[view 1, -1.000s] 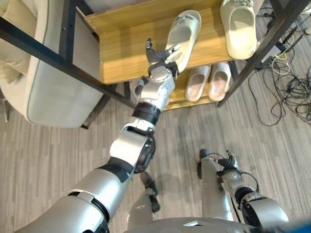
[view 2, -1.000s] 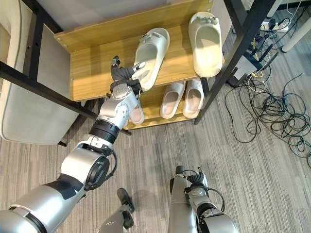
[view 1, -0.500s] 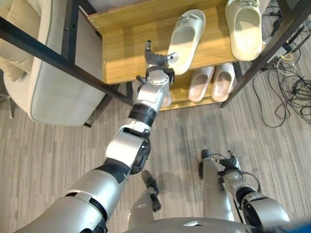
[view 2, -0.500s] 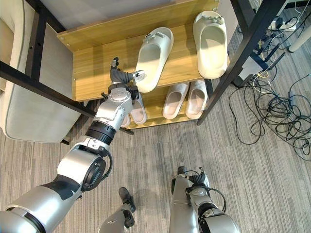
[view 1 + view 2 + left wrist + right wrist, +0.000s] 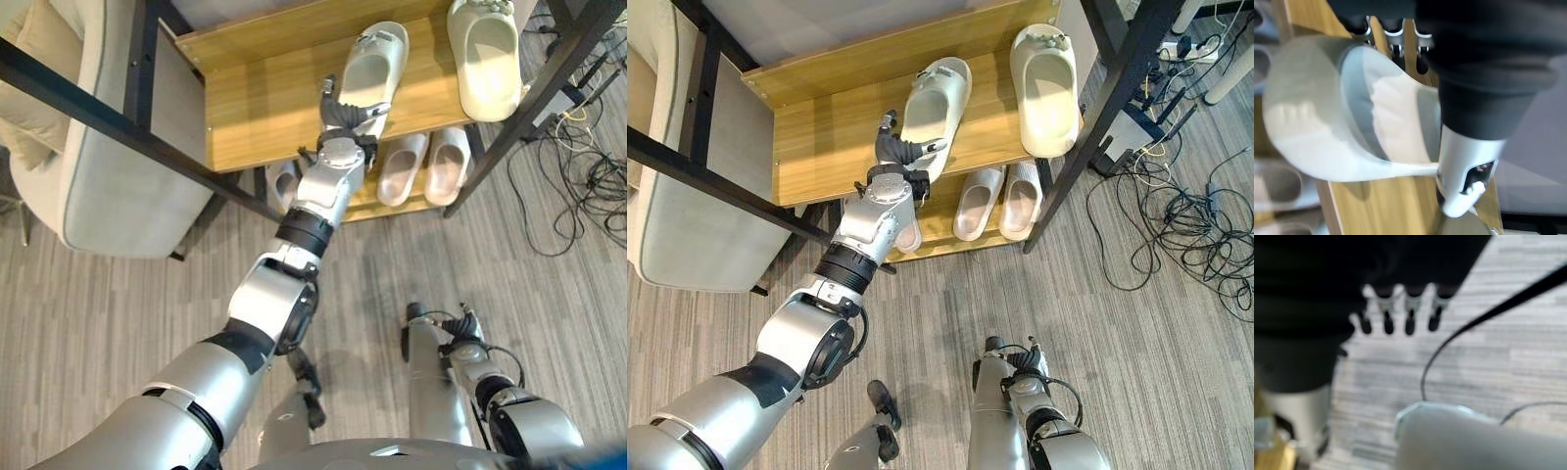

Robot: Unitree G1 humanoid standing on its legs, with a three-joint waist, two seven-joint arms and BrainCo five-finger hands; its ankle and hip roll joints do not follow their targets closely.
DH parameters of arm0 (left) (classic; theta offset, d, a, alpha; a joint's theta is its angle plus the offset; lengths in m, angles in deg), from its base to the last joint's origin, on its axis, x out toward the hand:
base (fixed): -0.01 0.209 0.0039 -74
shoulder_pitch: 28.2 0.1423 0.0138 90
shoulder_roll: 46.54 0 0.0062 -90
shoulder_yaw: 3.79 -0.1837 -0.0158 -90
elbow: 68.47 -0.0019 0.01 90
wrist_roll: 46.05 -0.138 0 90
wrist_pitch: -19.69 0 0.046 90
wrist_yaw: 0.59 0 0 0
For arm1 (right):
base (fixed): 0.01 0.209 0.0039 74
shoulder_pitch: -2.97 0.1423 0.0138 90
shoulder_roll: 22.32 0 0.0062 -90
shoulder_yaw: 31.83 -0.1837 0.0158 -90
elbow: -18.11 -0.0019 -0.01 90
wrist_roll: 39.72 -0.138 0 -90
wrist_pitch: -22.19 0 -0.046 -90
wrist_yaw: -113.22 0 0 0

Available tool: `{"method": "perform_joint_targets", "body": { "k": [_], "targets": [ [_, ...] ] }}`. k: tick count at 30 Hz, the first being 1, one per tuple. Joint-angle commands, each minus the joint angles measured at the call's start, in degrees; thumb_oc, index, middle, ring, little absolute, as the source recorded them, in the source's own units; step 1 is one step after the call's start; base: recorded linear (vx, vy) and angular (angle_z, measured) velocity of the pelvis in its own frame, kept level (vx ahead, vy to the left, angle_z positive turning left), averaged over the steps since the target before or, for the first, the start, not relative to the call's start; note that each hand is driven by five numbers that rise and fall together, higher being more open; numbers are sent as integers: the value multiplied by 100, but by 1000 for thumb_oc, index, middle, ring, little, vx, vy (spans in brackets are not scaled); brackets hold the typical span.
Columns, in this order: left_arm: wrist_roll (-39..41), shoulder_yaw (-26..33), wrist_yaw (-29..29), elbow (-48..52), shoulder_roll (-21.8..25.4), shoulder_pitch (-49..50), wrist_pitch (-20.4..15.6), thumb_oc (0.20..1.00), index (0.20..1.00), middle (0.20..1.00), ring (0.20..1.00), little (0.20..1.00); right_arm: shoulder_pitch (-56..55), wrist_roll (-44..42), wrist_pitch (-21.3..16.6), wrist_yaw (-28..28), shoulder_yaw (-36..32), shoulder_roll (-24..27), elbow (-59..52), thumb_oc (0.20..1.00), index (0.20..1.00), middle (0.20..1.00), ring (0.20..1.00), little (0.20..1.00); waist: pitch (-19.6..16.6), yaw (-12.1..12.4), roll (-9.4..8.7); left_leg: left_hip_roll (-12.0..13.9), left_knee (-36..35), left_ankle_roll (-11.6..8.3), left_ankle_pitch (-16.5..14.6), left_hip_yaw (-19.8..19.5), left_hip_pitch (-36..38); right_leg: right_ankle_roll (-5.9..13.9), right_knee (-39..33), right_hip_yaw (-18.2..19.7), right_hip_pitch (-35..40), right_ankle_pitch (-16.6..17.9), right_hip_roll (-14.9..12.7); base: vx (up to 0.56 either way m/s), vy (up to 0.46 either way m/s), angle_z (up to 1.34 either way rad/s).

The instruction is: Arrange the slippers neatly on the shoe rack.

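Observation:
A cream slipper [image 5: 377,57] lies toe-away on the wooden top shelf [image 5: 255,98] of the shoe rack, tilted slightly. My left hand [image 5: 345,119] is at its heel, thumb on one side and fingers [image 5: 1395,43] on the other, open and not gripping the slipper [image 5: 1312,122]. Its partner slipper [image 5: 487,54] lies straight at the shelf's right end, a gap apart. My right hand [image 5: 458,328] hangs low over the floor, its fingers [image 5: 1396,318] relaxed and holding nothing.
On the lower shelf a pale pair [image 5: 426,166] stands side by side, with another slipper [image 5: 284,181] to its left, partly behind my arm. Black rack bars [image 5: 88,108] cross left and right. A grey armchair [image 5: 108,196] is left; loose cables [image 5: 588,186] lie right.
My left hand has moved right along the top shelf at the slipper's heel. The slipper still lies tilted and its heel is about as far from the right-hand slipper as before. The right hand is unchanged.

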Motion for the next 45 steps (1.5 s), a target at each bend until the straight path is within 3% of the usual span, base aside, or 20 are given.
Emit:
{"method": "perform_joint_targets", "body": {
  "k": [1, 2, 4, 5, 15, 29, 39, 45],
  "targets": [
    [568, 468, -33, -58, -245, -1011, -143, 1000, 1000, 1000, 1000, 1000, 502, -121, 43, -7, -85, 295, 26, 1000, 1000, 1000, 1000, 1000, 328, -49, 23, -91, 1185, 266, -1155, 97, -94, 584, -2173, 48, 1231, 1120, -134, 88, 49, 1],
    [649, 463, -23, -94, -299, -1032, -154, 1000, 1000, 1000, 1000, 1000, 501, -131, 59, -11, -94, 299, 31, 1000, 1000, 1000, 1000, 1000, 314, -59, 50, -123, 1223, 241, -1330, 63, -27, 610, -2095, -10, 1287, 935, -196, 92, 52, 1],
    [745, 460, 39, -134, -336, -1100, -189, 1000, 1000, 1000, 1000, 1000, 567, -144, 75, -11, -74, 305, 32, 1000, 1000, 1000, 1000, 1000, 332, -69, 50, -108, 1183, 265, -1162, 121, -53, 589, -2143, 75, 1235, 1098, -145, 11, 15, 5],
    [797, 451, 69, -176, -377, -1121, -210, 1000, 1000, 1000, 1000, 1000, 564, -152, 88, -9, -85, 304, 39, 1000, 1000, 1000, 1000, 1000, 315, -73, 71, -142, 1211, 237, -1329, 94, 19, 612, -2078, 24, 1293, 924, -197, 8, 15, 4],
    [1231, 533, 133, -398, -628, -1427, -411, 1000, 1000, 1000, 1000, 1000, 673, -160, 171, -19, -75, 373, 125, 1000, 1000, 1000, 1000, 1000, 341, -140, 137, -211, 1127, 226, -1319, 166, 185, 619, -2092, 85, 1363, 905, -203, 10, 7, 0],
    [835, 681, 110, -541, -1007, -1654, -979, 1000, 1000, 1000, 1000, 1000, 732, -98, 102, 15, 45, 401, 267, 1000, 1000, 1000, 1000, 1000, 318, -350, 125, -209, 1071, 217, -1281, 274, 224, 588, -2075, 189, 1283, 928, -149, 1, 0, -2],
    [643, 744, 158, -810, -890, -1640, -1166, 1000, 1000, 1000, 1000, 1000, 717, -61, 54, 40, 79, 379, 326, 1000, 1000, 1000, 1000, 1000, 236, -417, 97, -219, 1017, 218, -1267, 296, 212, 593, -2101, 218, 1236, 950, -131, 3, 0, -1],
    [760, 996, 264, -1575, -672, -1596, -1288, 1000, 1000, 1000, 1000, 1000, 737, -25, 50, 83, 134, 331, 361, 1000, 1000, 1000, 1000, 1000, 212, -464, 95, -259, 897, 204, -1216, 333, 259, 591, -2142, 272, 1214, 953, -95, 8, -2, -1]
  ]
}}
